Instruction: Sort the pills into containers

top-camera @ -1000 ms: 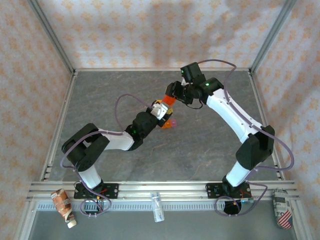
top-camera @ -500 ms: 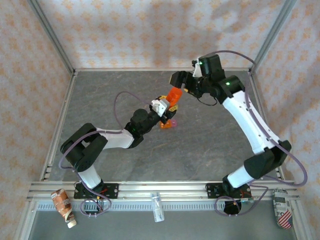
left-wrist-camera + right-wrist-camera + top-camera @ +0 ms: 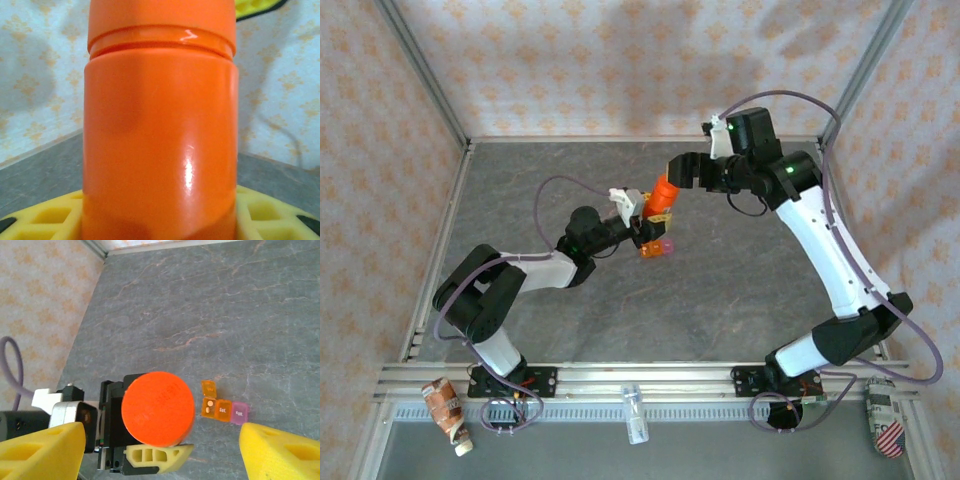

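Grey table is taking up most of the top view, with both arms meeting just above frame centre. Left gripper is clamping the lower body of an orange bottle, holding it roughly upright off the table; in the left wrist view yellow pads are sitting on both sides of the bottle base. Right gripper is hanging over the cap with its jaws wide: yellow fingers are showing at lower left and lower right of the right wrist view, well clear of the cap and gripping nothing.

Pill box is lying on the table just right of the bottle in that view. Its orange lid is standing open and its pink lid is shut. A small pale pill looks to be sitting in the orange half.

Risks, as I'm reading it:
- Cap is looking centred between the fingers, but closing from here could shove the bottle sideways in the left grip.
- Twisting the cap could spin the bottle if the left grip is slipping.
- Box is tiny and loose, so any bump could be scattering it.
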Robot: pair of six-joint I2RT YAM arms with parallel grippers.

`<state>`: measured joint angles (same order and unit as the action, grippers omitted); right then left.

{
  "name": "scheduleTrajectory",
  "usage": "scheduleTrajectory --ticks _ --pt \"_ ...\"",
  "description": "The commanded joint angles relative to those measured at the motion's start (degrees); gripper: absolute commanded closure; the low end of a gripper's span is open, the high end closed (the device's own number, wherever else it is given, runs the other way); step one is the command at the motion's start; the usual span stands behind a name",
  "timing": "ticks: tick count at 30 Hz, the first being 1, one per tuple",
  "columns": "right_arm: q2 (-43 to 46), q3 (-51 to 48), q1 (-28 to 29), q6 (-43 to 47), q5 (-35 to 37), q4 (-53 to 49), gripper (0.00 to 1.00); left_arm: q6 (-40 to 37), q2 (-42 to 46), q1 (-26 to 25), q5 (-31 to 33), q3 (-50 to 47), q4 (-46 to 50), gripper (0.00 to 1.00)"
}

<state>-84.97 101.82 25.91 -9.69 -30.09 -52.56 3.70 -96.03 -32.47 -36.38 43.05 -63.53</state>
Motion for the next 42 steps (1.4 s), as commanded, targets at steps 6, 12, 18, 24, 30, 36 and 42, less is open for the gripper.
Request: scheduleTrajectory --ticks 6,12,18,24,30,36,42 --pt "-5.10 4.34 -0.21 5.26 -6.16 -3.32 0.23 3.59 -0.02 0.29 -5.03 2.56 -4.59 1.00" --pt "-6.17 3.79 -0.25 6.11 -7.09 -4.05 0.25 3.67 0.03 0.22 -5.41 2.72 -4.49 1.00" --pt "-6.30 2.30 -0.24 6.11 -7.16 -3.88 0.32 3.58 -0.36 0.26 -5.20 2.91 -4.49 1.00" --pt "-6.40 0.99 -0.24 5.97 -8.22 -3.75 0.42 3.81 -0.66 0.24 -5.27 3.42 -4.46 1.00" --pt "-6.32 -1.54 -0.22 2.32 -7.62 -1.88 0.57 3.70 -0.59 0.24 -4.56 3.87 -4.59 1.00" --pt "-6.70 -6.57 1.85 -8.74 -2.70 3.38 0.65 -0.31 0.57 -0.59 2.55 2.98 -4.57 1.00" --pt "-9.39 -8.43 6.79 -18.96 5.12 6.50 0.65 -12.15 1.81 -4.86 16.98 1.78 -3.06 1.00"
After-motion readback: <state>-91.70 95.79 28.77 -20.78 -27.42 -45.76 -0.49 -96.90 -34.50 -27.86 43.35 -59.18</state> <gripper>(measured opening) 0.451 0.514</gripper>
